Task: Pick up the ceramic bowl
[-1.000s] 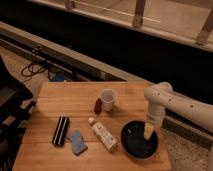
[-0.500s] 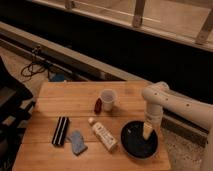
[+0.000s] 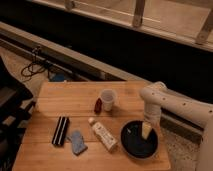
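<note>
The ceramic bowl (image 3: 136,143) is wide, round and glossy black. It sits on the wooden table (image 3: 75,102) at the front right corner. My white arm (image 3: 180,107) comes in from the right and bends down over the bowl. My gripper (image 3: 146,131) reaches into the bowl at its right inner side, near the rim.
A small white cup (image 3: 107,99) stands at mid-table with a small red item (image 3: 98,105) beside it. A white tube-like bottle (image 3: 103,134) lies left of the bowl. A black rectangular item (image 3: 61,131) and a blue cloth-like item (image 3: 77,142) lie front left. The table's right edge is next to the bowl.
My arm has shifted slightly left and the gripper sits a little lower in the bowl. The bowl and the other items have not moved.
</note>
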Controlling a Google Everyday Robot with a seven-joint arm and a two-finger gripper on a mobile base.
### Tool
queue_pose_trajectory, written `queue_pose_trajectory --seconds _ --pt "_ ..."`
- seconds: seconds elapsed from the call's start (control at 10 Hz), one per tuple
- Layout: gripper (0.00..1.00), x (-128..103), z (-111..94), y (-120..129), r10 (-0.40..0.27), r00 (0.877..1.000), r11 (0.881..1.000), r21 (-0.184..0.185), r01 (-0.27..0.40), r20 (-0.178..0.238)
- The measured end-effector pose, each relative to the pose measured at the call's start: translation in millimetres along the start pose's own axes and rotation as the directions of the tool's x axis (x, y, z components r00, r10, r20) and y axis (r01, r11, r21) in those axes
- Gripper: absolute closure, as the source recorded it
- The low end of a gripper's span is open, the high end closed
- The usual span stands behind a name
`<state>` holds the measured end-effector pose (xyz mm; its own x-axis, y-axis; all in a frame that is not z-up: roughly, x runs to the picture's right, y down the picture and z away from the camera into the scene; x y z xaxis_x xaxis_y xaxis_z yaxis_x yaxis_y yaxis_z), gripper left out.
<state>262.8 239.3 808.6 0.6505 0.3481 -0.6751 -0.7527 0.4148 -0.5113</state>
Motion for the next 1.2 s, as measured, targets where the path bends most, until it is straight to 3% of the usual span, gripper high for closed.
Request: queue_pose_trajectory --seconds 0.1,0.2,0.7,1.0,1.2 --pt "0.47 -1.7 1.5 0.0 -0.004 1.000 1.000 0.002 0.004 -0.005" --pt "0.49 -2.6 1.8 -0.1 -0.006 1.000 1.000 0.004 0.006 -0.008" --pt "0.53 -6.8 2.5 -1.2 -0.005 1.000 1.000 0.009 0.005 -0.025" --pt "0.78 -5.1 -14.3 -1.7 -0.028 0.999 1.000 0.000 0.028 -0.022" --pt "0.82 -9.3 -18.3 -1.7 -0.044 0.999 0.999 -0.006 0.044 -0.021"
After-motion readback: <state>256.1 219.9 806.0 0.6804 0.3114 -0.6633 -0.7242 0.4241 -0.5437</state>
